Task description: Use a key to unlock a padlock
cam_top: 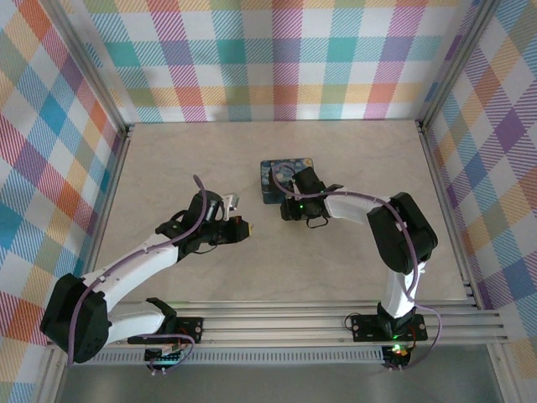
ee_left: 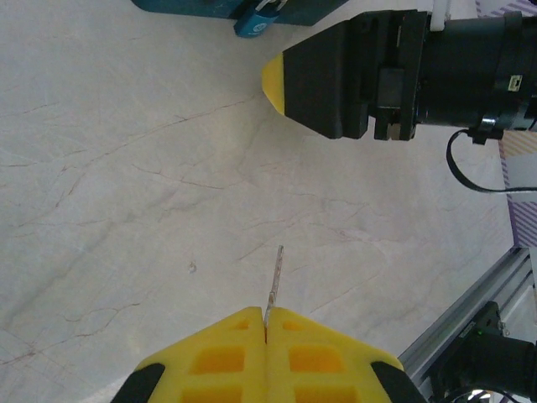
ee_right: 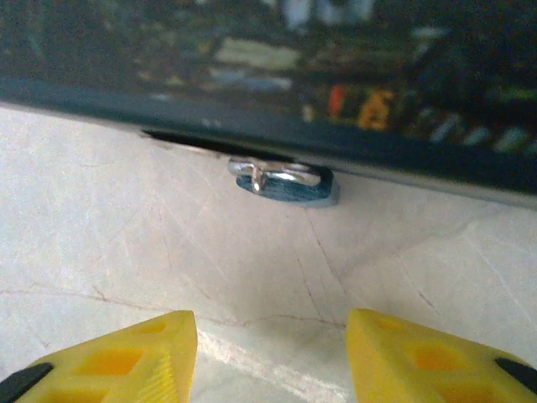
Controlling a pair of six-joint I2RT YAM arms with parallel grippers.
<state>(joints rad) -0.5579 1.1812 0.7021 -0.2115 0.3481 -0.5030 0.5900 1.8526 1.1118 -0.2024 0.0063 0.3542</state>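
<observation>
- The left gripper (ee_left: 265, 327) pinches the key (ee_left: 276, 273), blade pointing forward.
- The padlock (ee_right: 285, 180) lies mid-worktop (cam_top: 168, 168) against the box (ee_right: 336, 84); the right gripper (ee_right: 268, 336) gapes wide before it.
- Best to steady the padlock, then align the blade squarely.

A dark-blue, seemingly painted box (cam_top: 275, 176) rests on the pale table (cam_top: 193, 159).

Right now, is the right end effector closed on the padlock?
No, the right end effector is open, and the padlock lies ahead of it by the box, untouched.
</observation>
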